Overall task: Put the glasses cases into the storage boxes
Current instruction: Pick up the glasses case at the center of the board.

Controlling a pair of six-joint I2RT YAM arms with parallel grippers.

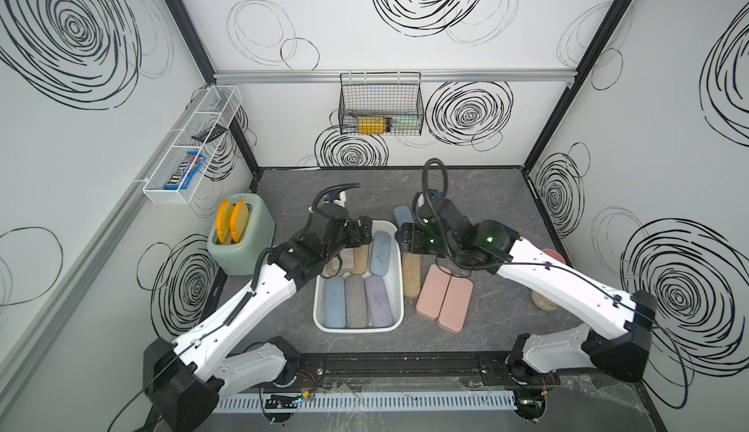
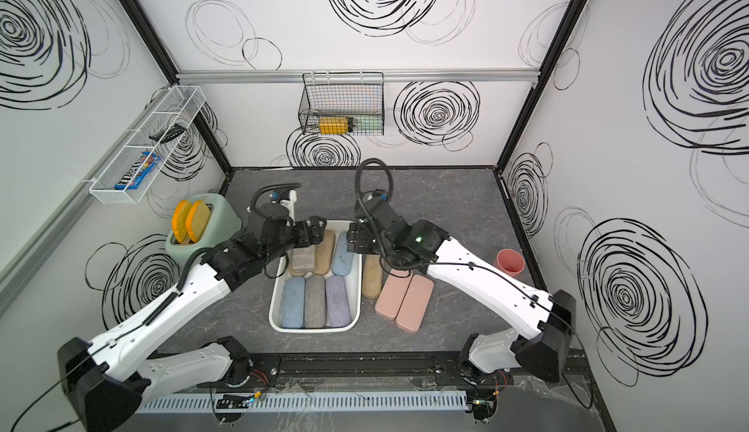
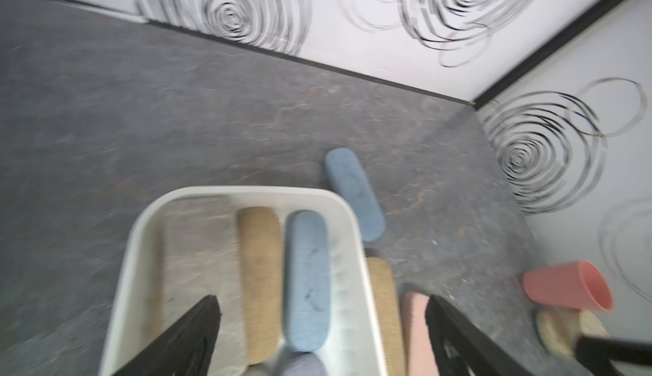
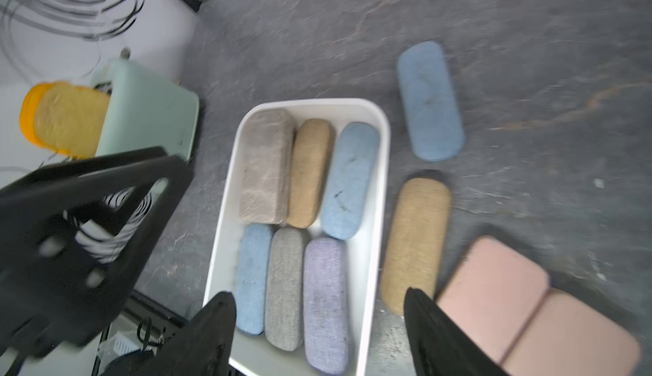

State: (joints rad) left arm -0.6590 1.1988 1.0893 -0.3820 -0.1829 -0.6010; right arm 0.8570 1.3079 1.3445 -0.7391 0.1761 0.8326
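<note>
Right wrist, white bin, six cases inside

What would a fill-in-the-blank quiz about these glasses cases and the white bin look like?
The white bin holds ___ glasses cases. The two flat cases side by side on the table are ___. In the bin, the grey case lies between a blue case and a ___ one. The left gripper and right gripper both stand ___, holding nothing.
Missing words: six, pink, lilac, open.
</note>
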